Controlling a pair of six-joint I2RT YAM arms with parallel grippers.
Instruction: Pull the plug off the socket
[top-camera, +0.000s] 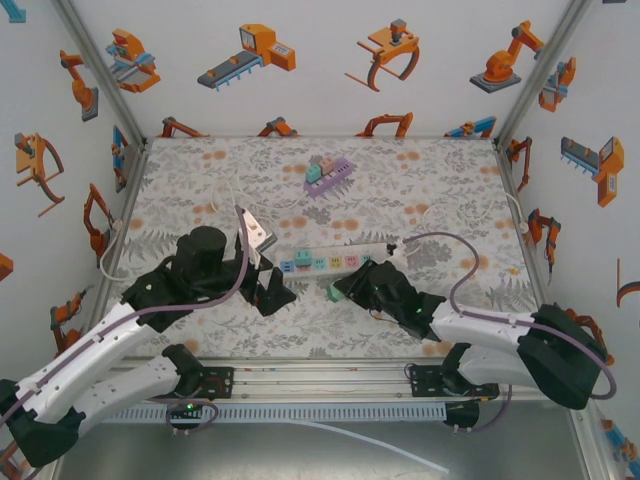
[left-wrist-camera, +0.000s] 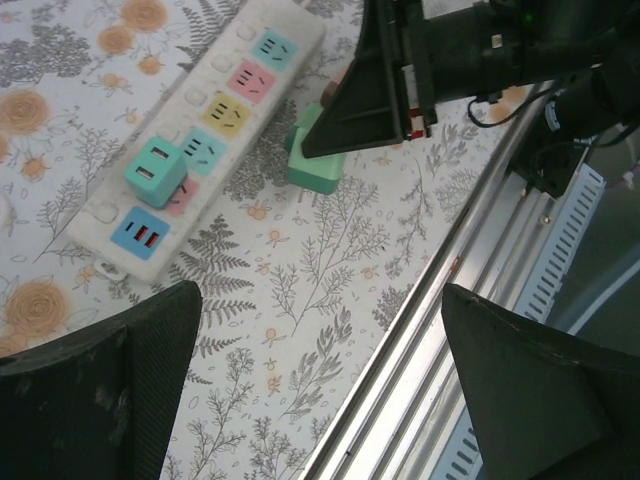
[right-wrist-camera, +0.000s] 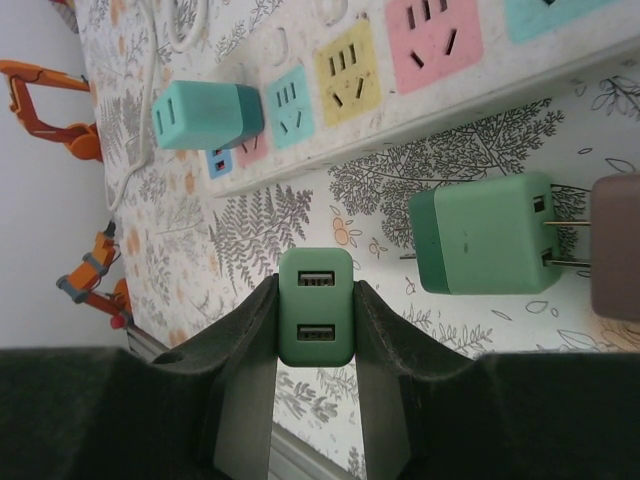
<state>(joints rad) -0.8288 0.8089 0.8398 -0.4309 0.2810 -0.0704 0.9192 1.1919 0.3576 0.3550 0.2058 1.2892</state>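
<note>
Right hand (right-wrist-camera: 315, 300): clamped on 1 green plug (right-wrist-camera: 315, 330), clear of strip (left-wrist-camera: 205, 85). Left hand (left-wrist-camera: 320, 335): wide open, empty; nearer the teal plug (left-wrist-camera: 155, 172) seated at strip's left end.

Loose plug (right-wrist-camera: 478, 247) before power strip (right-wrist-camera: 345, 85)

A robot test cell in a lab: white wall panels printed with orange cartoon robot arms (top-camera: 320, 100) enclose the floral-print tabletop (top-camera: 450, 190) from nine round to three o'clock, with silver aluminium frame rails (top-camera: 320, 375) and a white slotted cable duct (top-camera: 330, 411) at six.
</note>
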